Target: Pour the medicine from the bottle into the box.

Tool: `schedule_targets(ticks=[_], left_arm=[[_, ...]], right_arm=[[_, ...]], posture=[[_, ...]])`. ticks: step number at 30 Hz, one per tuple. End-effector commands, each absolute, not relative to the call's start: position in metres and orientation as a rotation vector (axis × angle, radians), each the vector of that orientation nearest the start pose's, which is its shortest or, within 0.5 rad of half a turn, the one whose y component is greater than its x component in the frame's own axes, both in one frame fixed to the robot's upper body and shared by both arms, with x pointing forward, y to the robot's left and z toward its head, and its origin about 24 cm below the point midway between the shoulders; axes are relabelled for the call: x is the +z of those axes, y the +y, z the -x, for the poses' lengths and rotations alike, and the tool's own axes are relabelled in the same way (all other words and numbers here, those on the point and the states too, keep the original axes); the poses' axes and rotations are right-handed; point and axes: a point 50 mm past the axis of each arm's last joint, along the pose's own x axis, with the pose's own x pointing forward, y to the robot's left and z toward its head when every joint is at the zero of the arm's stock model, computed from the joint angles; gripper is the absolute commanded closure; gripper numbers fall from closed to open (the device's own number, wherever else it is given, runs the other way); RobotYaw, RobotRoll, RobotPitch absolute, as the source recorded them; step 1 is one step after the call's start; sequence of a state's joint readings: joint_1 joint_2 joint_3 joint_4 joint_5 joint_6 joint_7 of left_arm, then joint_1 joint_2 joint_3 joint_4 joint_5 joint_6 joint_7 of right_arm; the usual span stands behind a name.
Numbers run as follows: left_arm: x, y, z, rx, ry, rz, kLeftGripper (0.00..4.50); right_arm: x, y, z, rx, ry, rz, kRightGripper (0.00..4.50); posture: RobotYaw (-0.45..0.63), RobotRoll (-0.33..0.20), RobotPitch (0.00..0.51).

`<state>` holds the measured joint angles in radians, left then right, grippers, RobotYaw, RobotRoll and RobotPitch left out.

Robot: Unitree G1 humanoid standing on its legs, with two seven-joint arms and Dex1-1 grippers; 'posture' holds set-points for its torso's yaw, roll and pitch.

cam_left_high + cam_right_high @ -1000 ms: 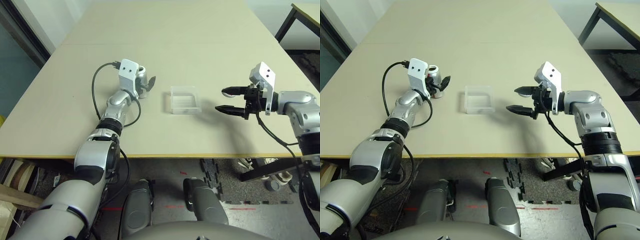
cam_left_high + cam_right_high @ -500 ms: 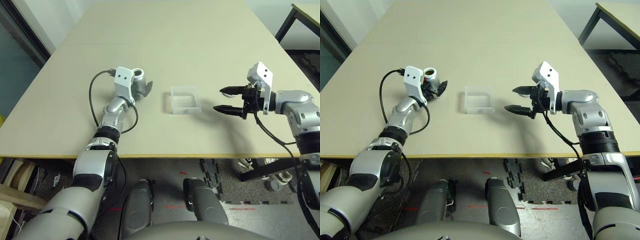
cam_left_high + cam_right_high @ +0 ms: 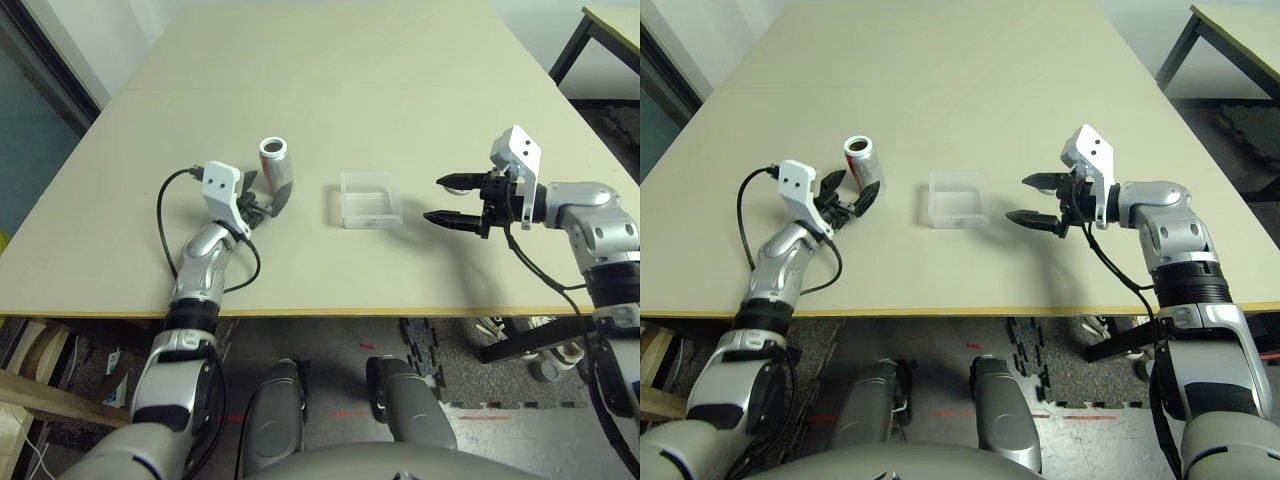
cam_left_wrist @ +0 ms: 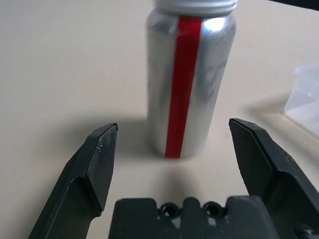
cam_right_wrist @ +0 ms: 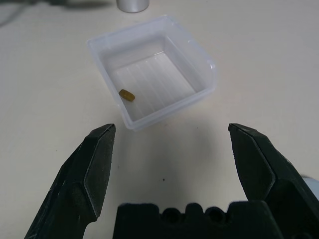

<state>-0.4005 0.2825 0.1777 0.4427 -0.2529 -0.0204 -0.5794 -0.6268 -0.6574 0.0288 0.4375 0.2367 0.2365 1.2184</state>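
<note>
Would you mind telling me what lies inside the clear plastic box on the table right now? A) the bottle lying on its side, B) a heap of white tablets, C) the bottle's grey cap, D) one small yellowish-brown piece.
D: the right wrist view shows the box holding a single small yellowish-brown piece near one wall, while the bottle stands upright on the table beside it.

bottle upright beside box

Bare table surrounds bottle and box.
</note>
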Motion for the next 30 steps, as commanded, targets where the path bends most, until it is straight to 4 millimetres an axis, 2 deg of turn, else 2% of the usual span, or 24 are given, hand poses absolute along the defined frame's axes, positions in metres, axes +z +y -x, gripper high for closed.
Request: schedule_targets(ticks=[1,7,11,19,23,26,30], left_arm=[[0.082,0.225,-0.306,-0.392,-0.025,0.066,0.02],[0.096,0.258,-0.283,-0.317,-0.003,0.061,0.02],[0.110,0.286,-0.280,-0.232,-0.014,0.040,0.02],[0.142,0.334,-0.296,-0.100,-0.035,-0.008,0.02],[0.146,0.347,-0.305,-0.061,-0.015,-0.051,0.02],[0.155,0.362,-0.314,0.014,-0.029,-0.054,0.02],[0.159,0.368,-0.323,0.043,-0.038,-0.053,0.02]], right_arm=[[0.142,-0.232,-0.330,1.016,0.225,0.298,0.00],[0.137,-0.240,-0.332,0.914,0.189,0.278,0.00],[0.136,-0.247,-0.335,0.808,0.143,0.237,0.00],[0.140,-0.276,-0.339,0.491,0.026,0.164,0.00],[0.142,-0.290,-0.338,0.360,-0.001,0.158,0.00],[0.143,-0.313,-0.335,0.197,-0.016,0.145,0.00],[0.142,-0.328,-0.331,0.085,-0.029,0.133,0.00]], posture=[[-0.07,0.000,0.126],[-0.05,0.000,0.127],[-0.04,0.000,0.129],[-0.05,0.000,0.139],[-0.06,0.000,0.140],[-0.08,0.000,0.140],[-0.10,0.000,0.142]])
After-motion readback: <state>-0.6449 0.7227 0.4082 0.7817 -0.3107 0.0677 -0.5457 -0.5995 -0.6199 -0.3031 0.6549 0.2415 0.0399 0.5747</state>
